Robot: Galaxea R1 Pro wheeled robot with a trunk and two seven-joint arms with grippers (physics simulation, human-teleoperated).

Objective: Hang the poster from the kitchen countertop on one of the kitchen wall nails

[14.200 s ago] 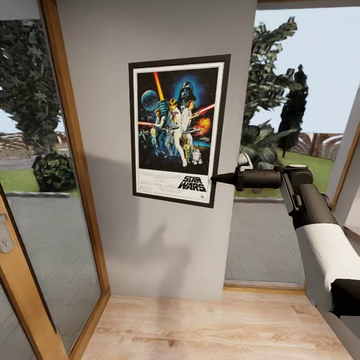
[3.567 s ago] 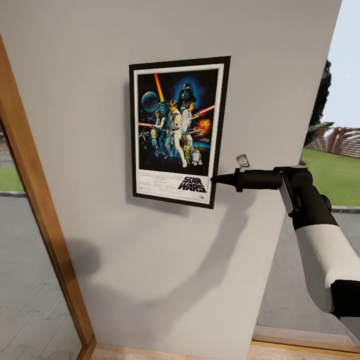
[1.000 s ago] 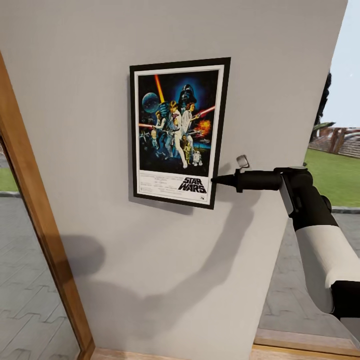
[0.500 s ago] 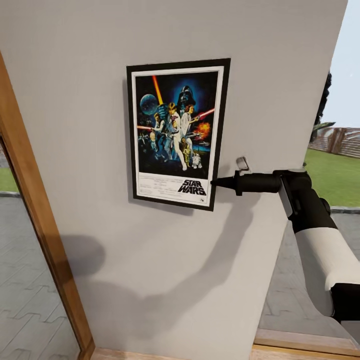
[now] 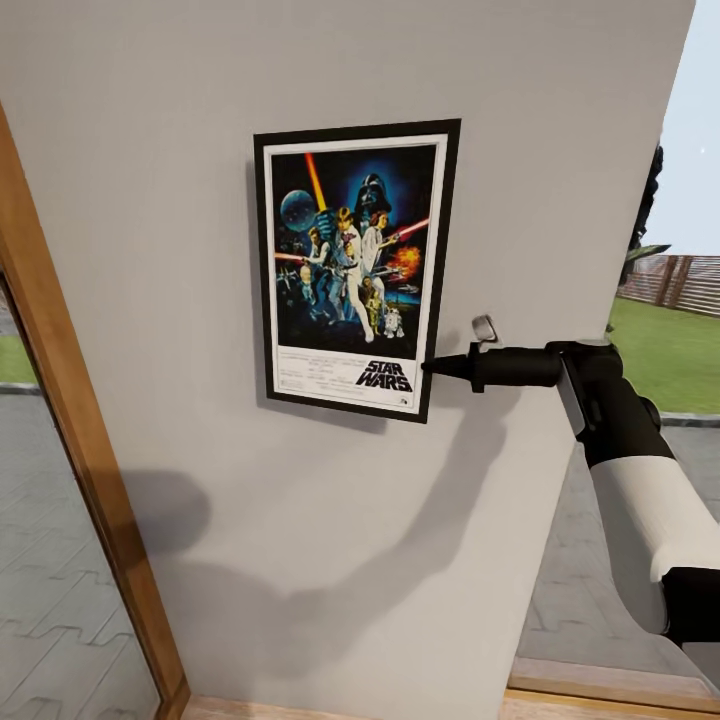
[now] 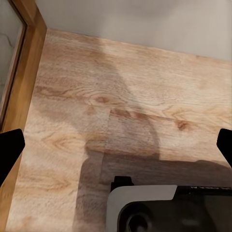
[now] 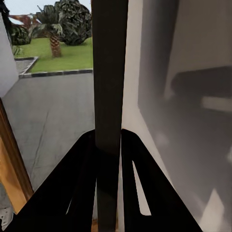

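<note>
Facing the pale grey wall (image 5: pixel 300 560), with a wooden door frame (image 5: pixel 70 440) at one side and lawn beyond the wall's far edge, I have the poster (image 5: pixel 355 265) held a little way out from it, upright and about level, high off the wood floor (image 6: pixel 121 96). My right gripper (image 5: pixel 432 366) is clamped on the poster's edge near its lower corner, beside the lettering; the right wrist view looks straight along the thin black frame (image 7: pixel 108 72) pinched between my fingers (image 7: pixel 79 169). My left gripper (image 6: pixel 116 147) hangs low over the floor, fingers spread wide with nothing between them. I cannot see any nail, presumably because the poster covers it, so I judge the hanging nearly done but unconfirmed. The risk lies in letting go: if the frame has not caught on a nail, opening my fingers would drop it to the floor. Holding by one low corner also invites a tilt, and pulling away sideways could drag the frame off.
</note>
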